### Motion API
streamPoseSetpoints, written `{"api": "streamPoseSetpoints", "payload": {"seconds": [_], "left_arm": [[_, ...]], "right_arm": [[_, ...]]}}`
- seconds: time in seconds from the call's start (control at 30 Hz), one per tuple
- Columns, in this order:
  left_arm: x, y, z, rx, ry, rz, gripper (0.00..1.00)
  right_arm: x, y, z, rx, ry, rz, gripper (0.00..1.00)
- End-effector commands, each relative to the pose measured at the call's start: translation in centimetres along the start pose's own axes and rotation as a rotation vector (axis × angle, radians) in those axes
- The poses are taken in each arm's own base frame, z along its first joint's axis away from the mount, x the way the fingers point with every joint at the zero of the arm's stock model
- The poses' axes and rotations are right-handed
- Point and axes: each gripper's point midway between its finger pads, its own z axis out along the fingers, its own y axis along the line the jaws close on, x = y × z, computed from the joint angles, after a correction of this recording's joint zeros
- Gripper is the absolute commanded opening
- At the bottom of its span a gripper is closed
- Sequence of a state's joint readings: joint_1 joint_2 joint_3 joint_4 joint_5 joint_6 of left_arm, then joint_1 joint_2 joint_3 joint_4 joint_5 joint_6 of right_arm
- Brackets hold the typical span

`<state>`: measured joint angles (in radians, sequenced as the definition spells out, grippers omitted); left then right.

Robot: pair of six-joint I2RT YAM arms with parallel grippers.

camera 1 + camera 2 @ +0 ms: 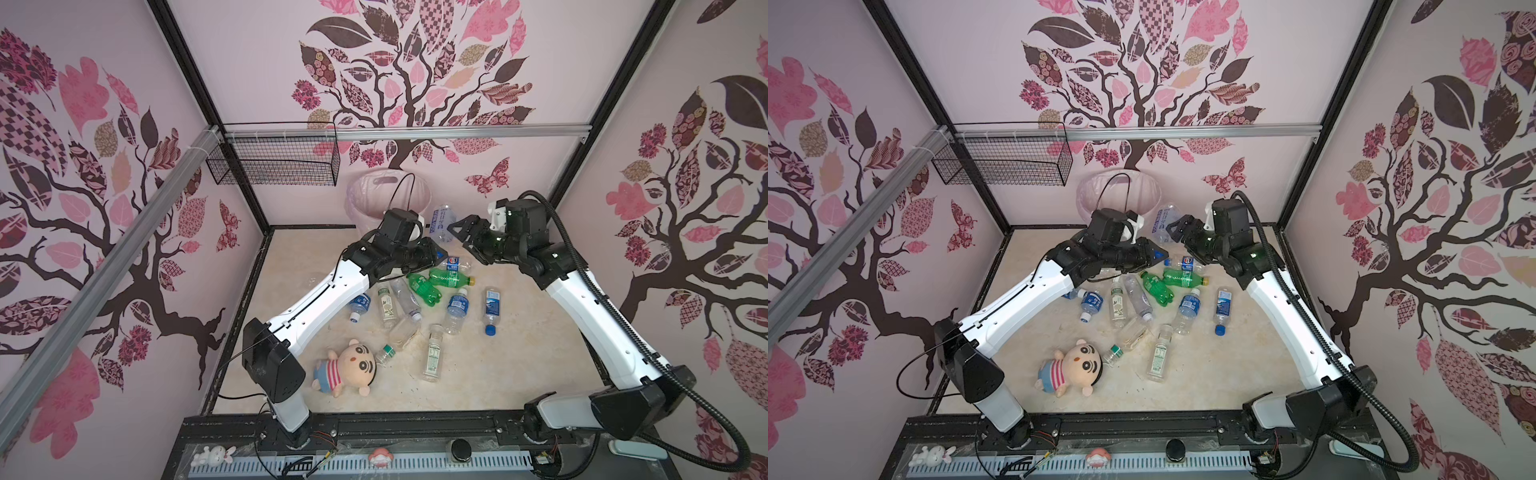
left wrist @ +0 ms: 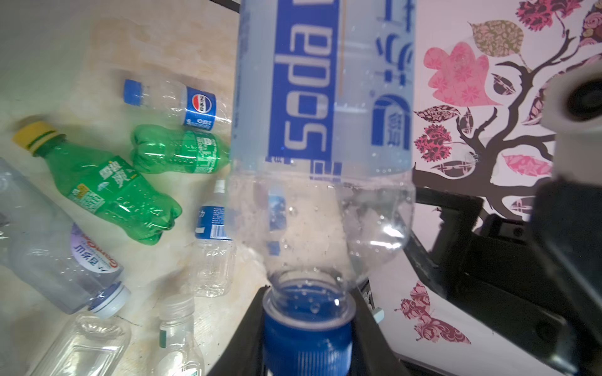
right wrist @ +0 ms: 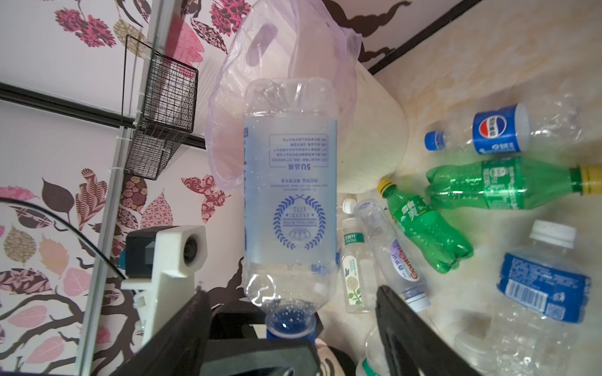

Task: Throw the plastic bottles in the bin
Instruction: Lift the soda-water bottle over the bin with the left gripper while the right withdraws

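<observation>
L gripper (image 2: 308,312) clamped on blue cap of soda bottle (image 2: 322,130), base pointing far, just right of bin (image 1: 361,208) at far edge. R gripper (image 3: 291,293) jaws apart either side of it, prob. not touching. Other bottles (image 1: 455,309) lie scattered mid-surface (image 1: 519,353), doll (image 1: 353,370) nearer.

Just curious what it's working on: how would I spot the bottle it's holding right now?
Look for the round cream bin lined with a pink bag at the back wall. Just right of it, the left hand grips a bottle by its blue cap. Every other bottle lies on the floor; this one is held up, with a pale blue label reading "soda".
</observation>
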<state>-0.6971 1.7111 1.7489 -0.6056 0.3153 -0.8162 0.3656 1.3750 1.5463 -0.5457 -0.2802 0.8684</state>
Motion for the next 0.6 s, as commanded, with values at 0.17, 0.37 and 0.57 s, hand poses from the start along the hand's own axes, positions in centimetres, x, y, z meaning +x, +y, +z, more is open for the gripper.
{"api": "streamPoseSetpoints", "payload": {"seconds": [0.17,0.37,0.57], "left_arm": [[-5.8,0.2,-5.1,-0.096,-0.173,0.092,0.12],[-11.7,-1.1,-9.8,-0.130,-0.374,0.159,0.12],[-17.2,-3.4,-14.1,-0.179,-0.607,0.258,0.10]], "right_arm": [[-2.1,4.2,-2.9,-0.082,-0.078,-0.087,1.00],[-3.4,5.8,-4.1,-0.100,-0.129,-0.177,1.00],[-4.1,8.4,-5.5,-0.145,-0.178,-0.299,1.00]]}}
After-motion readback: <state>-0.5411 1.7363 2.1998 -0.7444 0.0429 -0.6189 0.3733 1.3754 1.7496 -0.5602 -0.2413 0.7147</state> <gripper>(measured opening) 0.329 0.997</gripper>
